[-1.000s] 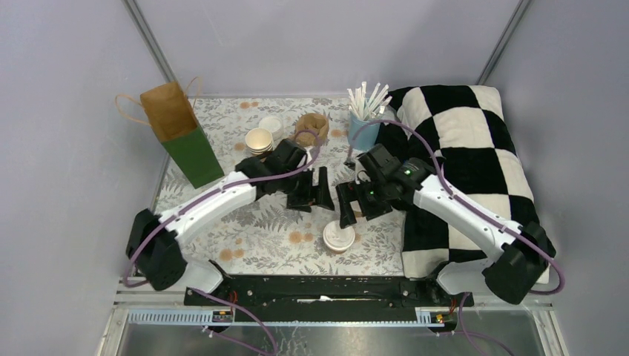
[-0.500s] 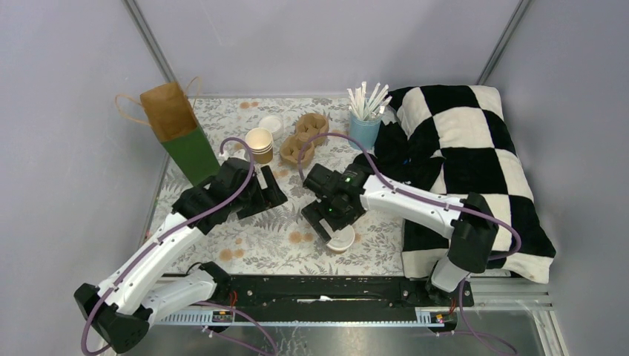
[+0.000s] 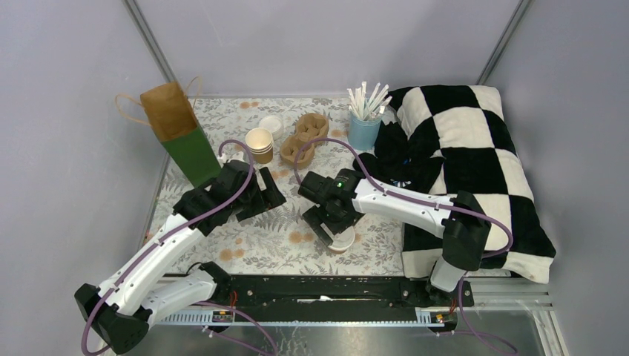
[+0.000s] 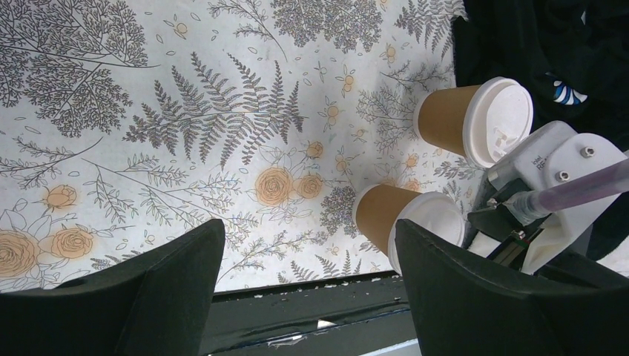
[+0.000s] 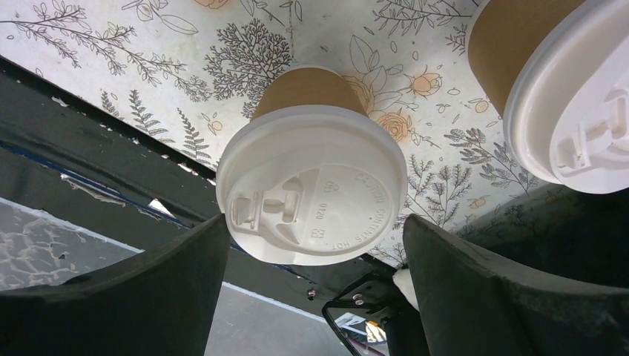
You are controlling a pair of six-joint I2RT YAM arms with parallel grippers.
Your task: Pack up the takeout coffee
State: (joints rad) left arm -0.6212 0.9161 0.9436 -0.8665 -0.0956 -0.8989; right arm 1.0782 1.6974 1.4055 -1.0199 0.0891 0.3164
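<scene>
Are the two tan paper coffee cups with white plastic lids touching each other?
Apart. The right wrist view shows floral tablecloth between the centre cup and the right-edge cup.

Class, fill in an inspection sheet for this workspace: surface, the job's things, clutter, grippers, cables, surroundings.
Surface: floral tablecloth, lying flat.
Job's things: near cup and far cup, both lidded and upright, the near one by the front edge, the far one farther back and to the right; neither in the pulp carrier.
Clutter: paper bag, stack of open cups, loose lid, blue cup of straws, checkered cloth.
Grippers: left gripper open, empty, above bare tablecloth; right gripper open, fingers either side of the near cup.
Cables: purple cables run along both arms, looping free near the wrists.
Surroundings: plain walls, metal frame posts; nothing else seen.
</scene>
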